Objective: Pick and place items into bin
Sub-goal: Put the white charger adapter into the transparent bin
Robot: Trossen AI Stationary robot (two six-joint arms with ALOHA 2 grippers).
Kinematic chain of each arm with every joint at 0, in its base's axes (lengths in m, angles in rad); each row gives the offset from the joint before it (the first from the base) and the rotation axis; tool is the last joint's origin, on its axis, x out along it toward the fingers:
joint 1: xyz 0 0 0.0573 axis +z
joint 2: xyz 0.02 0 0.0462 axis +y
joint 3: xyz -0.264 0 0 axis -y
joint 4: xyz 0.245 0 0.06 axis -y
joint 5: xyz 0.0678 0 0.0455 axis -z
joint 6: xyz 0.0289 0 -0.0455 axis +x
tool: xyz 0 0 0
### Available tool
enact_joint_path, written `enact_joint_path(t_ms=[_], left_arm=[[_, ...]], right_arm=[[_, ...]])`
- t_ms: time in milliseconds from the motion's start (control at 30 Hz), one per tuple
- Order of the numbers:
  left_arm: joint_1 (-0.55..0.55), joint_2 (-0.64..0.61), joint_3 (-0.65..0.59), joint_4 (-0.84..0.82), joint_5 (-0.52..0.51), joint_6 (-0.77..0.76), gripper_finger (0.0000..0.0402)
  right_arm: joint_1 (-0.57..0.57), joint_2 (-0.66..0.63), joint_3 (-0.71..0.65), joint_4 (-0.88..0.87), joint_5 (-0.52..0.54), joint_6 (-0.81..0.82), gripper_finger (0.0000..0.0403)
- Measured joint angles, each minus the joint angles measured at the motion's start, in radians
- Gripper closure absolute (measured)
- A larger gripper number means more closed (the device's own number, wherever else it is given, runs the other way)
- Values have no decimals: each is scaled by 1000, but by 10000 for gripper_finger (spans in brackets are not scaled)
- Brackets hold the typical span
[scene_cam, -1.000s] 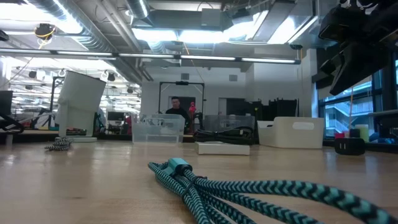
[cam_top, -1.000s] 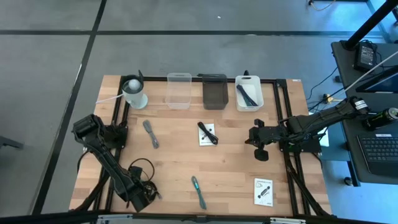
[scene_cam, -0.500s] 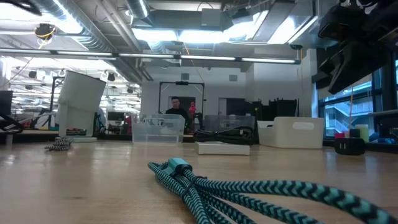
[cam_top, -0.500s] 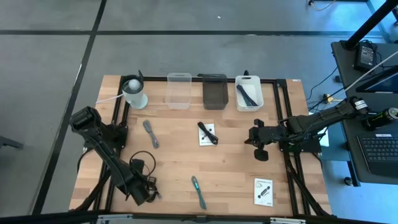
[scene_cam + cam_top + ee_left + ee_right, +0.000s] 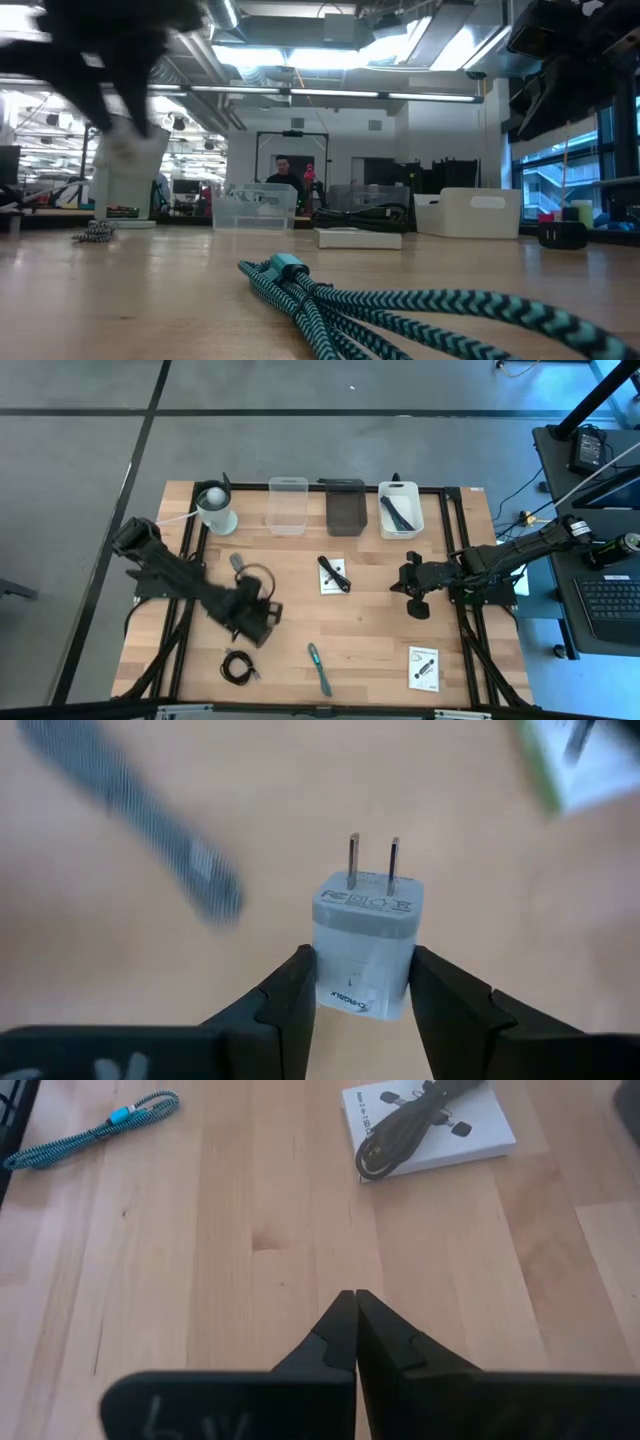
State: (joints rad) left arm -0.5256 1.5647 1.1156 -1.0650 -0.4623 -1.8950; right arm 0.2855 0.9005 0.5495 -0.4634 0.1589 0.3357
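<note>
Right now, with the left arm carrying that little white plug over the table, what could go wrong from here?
1. The left hand pinches only the lower sides of the white plug; the smooth body might slip out in transit.
2. Three bins stand close together at the back: clear bin, dark bin, white bin. A small aiming error could drop it between them.
3. The grey cable lies near the arm's path and could get swept.
</note>
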Motion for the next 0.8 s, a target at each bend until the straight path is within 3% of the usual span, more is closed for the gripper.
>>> enact_joint_path(t_ms=[167,300,433,667,800], left_arm=[[206,-51,0,74,-51,331,263],[404,-86,1,219,-22,670,263],[620,-98,2,343,69,928,263],[975,-91,6,493,314,1211,263],[1098,-60,86,509,347,1380,263]], right_arm=[[0,0,0,2,0,26,400],[0,0,0,2,0,52,400],[0,0,0,4,6,81,400],[-1,0,0,34,118,108,400],[-2,0,0,79,221,109,400]])
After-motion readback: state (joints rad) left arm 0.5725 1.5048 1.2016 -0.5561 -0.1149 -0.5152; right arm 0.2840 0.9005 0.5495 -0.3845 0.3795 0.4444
